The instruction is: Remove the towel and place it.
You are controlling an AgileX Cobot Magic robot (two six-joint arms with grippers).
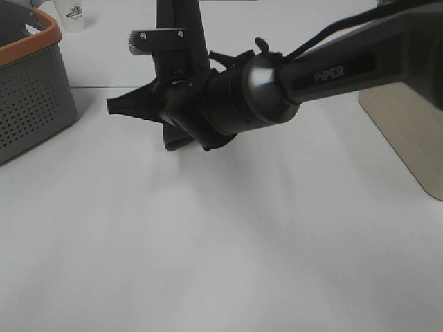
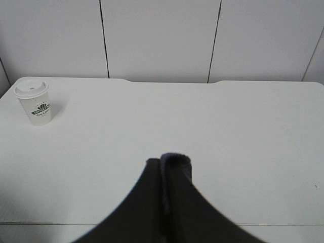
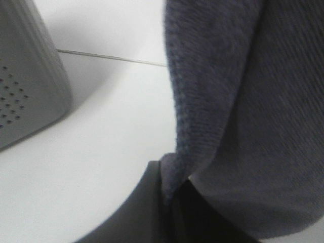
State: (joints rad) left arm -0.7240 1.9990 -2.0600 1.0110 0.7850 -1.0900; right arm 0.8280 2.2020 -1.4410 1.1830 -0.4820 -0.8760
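The towel [image 1: 131, 105] is a dark charcoal cloth held bunched above the white table, mostly hidden behind the right arm in the exterior high view. My left gripper [image 1: 173, 79] is held high, pointing nearly level toward the back; in the left wrist view its fingers [image 2: 152, 202] are shut on a folded towel edge [image 2: 177, 161]. My right gripper [image 1: 169, 111] reaches across from the right. In the right wrist view its fingers [image 3: 147, 207] pinch the towel [image 3: 243, 101], which hangs close in front of the camera. The white tag is not visible.
A grey perforated basket [image 1: 34, 90] with an orange rim stands at the left, close to the towel, and shows in the right wrist view [image 3: 25, 86]. A white paper cup [image 1: 73, 14] [image 2: 35, 104] stands at the back left. A beige board [image 1: 408, 131] lies at the right.
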